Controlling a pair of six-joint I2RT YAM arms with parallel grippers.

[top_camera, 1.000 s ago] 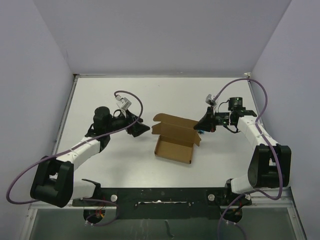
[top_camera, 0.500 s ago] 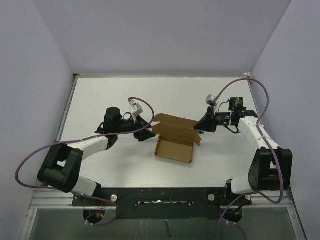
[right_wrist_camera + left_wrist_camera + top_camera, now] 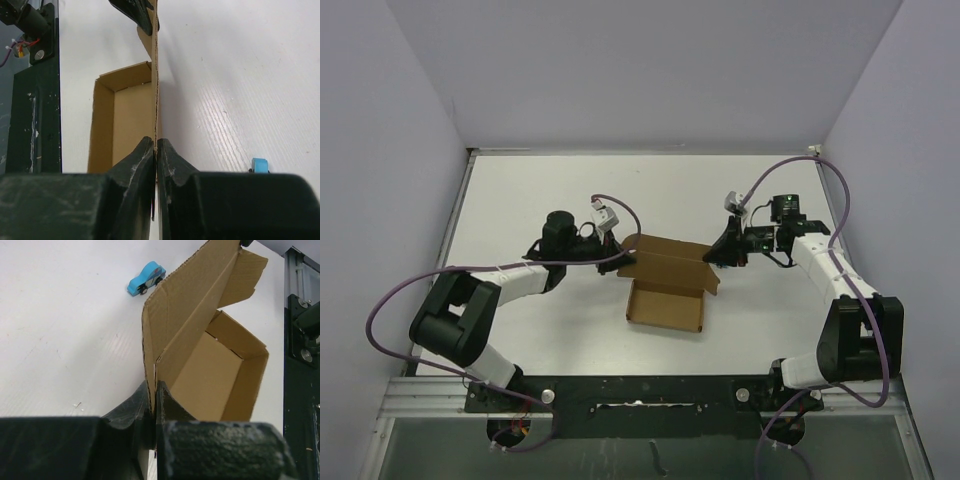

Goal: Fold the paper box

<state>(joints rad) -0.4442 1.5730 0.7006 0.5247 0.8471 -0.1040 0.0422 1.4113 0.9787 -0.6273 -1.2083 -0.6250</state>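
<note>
The paper box has its lid raised. The left pincer has advanced and gripped the lid's left end; the right pincer still grips the right end.

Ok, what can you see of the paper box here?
The paper box is plain brown corrugated cardboard, half folded: an open shallow tray with walls up, resting on the white table. Its lid panel stands roughly upright along the far side, end flaps untucked. The left gripper pinches the lid's left end, the right gripper its right end.
</note>
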